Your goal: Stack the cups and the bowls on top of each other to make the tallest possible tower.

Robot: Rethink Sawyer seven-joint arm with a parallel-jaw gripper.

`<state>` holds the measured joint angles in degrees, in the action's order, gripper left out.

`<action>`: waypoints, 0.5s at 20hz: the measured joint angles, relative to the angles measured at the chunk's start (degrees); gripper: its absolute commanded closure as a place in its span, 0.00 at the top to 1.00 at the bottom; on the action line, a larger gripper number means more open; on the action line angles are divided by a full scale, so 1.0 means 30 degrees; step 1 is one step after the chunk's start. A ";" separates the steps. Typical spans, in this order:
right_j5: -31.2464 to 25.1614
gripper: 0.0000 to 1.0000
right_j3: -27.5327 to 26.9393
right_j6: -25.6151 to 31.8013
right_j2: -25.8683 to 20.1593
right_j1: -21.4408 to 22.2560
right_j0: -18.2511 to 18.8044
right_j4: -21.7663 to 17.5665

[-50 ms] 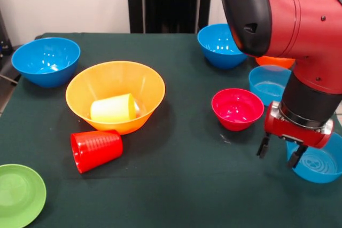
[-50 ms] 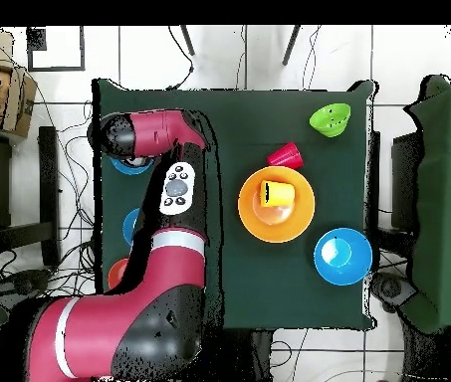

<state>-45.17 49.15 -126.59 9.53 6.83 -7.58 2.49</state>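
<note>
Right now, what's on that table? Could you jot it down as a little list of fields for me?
big bowl: yellow-orange bowl, upright
inside it: yellow cup, on its side
red cup: lying on the cloth, against the big bowl's near side
pink-red bowl: upright, empty
green bowl: at the table's corner
deep blue bowls: one, another
gripper: open, above a pale blue bowl
stacking: none yet
</note>
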 measured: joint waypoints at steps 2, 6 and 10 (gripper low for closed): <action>0.0000 1.00 0.0100 0.0000 -0.0007 0.0096 -0.0059 0.0000; 0.0000 1.00 0.0401 0.0000 -0.0010 0.0380 -0.0172 0.0000; 0.0000 1.00 0.0470 0.0000 -0.0018 0.0563 -0.0249 0.0004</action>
<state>-45.17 50.56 -126.59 9.48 8.52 -8.32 2.50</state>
